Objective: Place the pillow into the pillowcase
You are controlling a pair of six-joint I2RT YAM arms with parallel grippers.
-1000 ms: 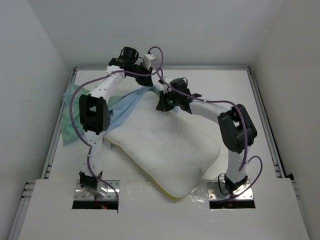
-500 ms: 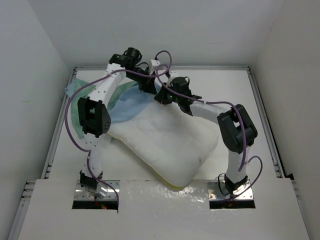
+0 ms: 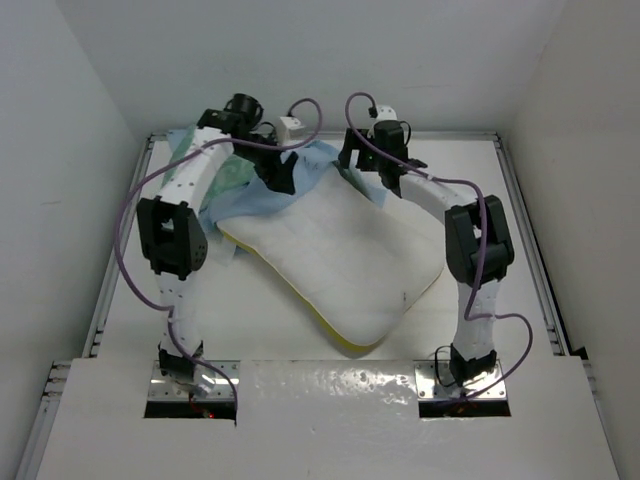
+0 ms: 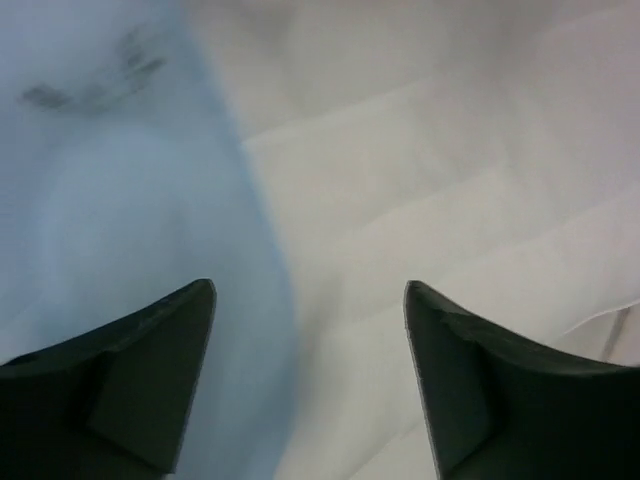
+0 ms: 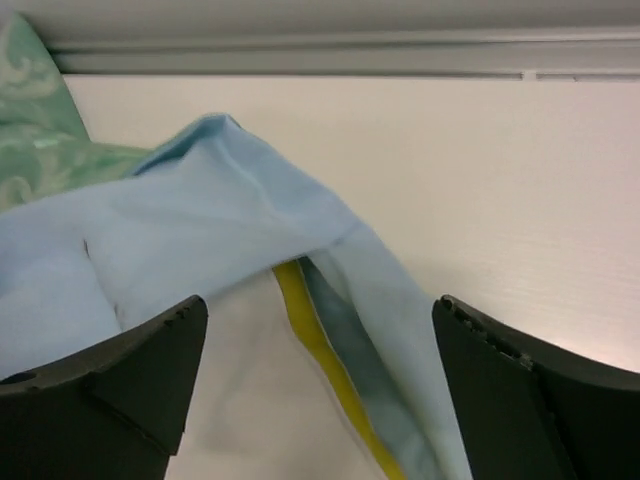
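The white quilted pillow (image 3: 345,265) lies slantwise in the middle of the table, a yellow edge along its near side. The pillowcase (image 3: 250,195) is bunched at the back left, its light blue face lapping over the pillow's far end and its green patterned face behind. My left gripper (image 3: 279,176) hovers open over that overlap; its wrist view shows blue pillowcase (image 4: 120,220) beside white pillow (image 4: 450,200), nothing between the fingers. My right gripper (image 3: 362,168) is open at the pillow's far right corner, above the pillowcase (image 5: 230,220) hem and the pillow's yellow edge (image 5: 320,350).
The white table (image 5: 500,180) is walled on three sides, with a raised rail (image 5: 350,50) along the back just beyond the right gripper. Purple cables (image 3: 310,110) loop above both wrists. Both arm bases stand at the near edge.
Both grippers have gone from shut to open, and the right one has moved toward the back wall. The pillowcase's blue edge now lies over the pillow's far end, and the pillow has turned and shifted toward the back.
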